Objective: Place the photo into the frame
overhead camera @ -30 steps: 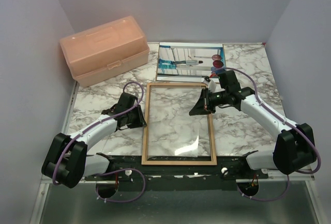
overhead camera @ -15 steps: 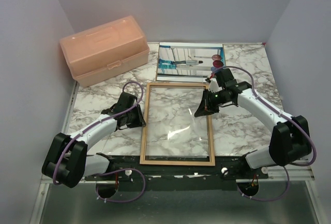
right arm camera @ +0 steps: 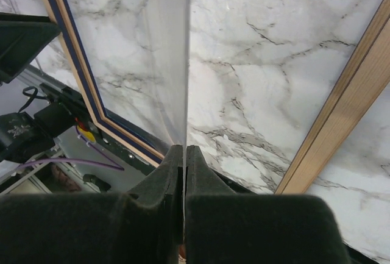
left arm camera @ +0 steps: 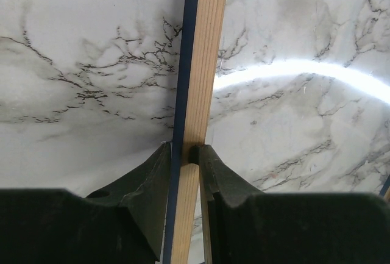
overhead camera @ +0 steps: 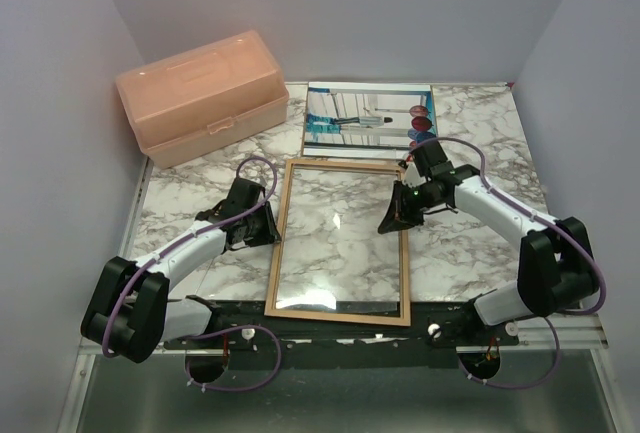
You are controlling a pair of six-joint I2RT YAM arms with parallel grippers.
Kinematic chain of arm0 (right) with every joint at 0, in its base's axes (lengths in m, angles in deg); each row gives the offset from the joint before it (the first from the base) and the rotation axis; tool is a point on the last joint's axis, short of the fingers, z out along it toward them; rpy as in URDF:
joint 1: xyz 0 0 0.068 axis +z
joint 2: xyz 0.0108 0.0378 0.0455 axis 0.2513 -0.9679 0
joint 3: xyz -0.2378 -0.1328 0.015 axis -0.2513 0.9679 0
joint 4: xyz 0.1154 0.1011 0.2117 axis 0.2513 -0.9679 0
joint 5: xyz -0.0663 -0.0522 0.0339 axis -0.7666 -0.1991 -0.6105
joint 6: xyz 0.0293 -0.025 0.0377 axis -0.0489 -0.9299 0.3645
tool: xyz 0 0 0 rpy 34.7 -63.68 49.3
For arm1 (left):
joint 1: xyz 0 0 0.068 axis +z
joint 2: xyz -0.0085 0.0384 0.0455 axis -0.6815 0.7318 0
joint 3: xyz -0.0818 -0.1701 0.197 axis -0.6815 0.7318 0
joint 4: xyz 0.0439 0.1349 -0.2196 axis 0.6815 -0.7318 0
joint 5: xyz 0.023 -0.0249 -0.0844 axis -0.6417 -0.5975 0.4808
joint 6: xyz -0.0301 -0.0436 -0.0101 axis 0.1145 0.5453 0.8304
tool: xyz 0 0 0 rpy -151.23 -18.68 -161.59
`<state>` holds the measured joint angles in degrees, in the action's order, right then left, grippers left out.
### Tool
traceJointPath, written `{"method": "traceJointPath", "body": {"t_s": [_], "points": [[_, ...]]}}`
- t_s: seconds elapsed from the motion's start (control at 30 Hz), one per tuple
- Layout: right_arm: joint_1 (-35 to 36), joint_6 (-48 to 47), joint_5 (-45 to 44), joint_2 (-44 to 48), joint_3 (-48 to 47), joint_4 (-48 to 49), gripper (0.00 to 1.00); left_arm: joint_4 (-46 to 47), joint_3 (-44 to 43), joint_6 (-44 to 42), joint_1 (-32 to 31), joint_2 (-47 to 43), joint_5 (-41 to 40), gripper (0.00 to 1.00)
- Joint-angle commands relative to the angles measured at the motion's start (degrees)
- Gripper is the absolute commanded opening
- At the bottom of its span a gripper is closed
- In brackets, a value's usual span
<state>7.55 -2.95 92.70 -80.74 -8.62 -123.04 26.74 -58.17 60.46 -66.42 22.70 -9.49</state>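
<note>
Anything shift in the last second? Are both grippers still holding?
The frame's near end swung slightly toward the left arm; its far edge barely moved. The right gripper, shut on the clear pane's edge, drew slightly nearer the bases. Nothing taken or released. The left gripper stays clamped on the frame's rail; photo and peach box unchanged.

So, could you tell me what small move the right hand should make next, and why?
Probably raise the clear pane out of the frame. The right hand pinches its edge, the left hand clamps the frame's rail, and the photo lies beyond, not yet in.
</note>
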Motion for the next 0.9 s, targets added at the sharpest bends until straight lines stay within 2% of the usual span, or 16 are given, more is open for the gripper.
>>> {"method": "traceJointPath", "body": {"t_s": [0.0,0.3,0.53,0.87], "points": [[0.64,2.90,1.16,0.23,2.90,3.41,0.01,-1.52,0.38,-0.92,-0.27,1.59,-1.25,0.26],[0.64,5.12,6.08,2.42,3.30,7.71,0.01,-1.45,0.49,-0.92,-0.27,1.47,-1.30,0.26],[0.65,5.94,7.42,7.50,-2.30,9.80,0.01,-1.47,0.56,-0.92,-0.28,1.37,-1.21,0.26],[0.65,14.44,8.59,11.97,-4.92,16.92,0.01,-1.45,0.63,-0.92,-0.32,1.38,-1.23,0.26]]}}
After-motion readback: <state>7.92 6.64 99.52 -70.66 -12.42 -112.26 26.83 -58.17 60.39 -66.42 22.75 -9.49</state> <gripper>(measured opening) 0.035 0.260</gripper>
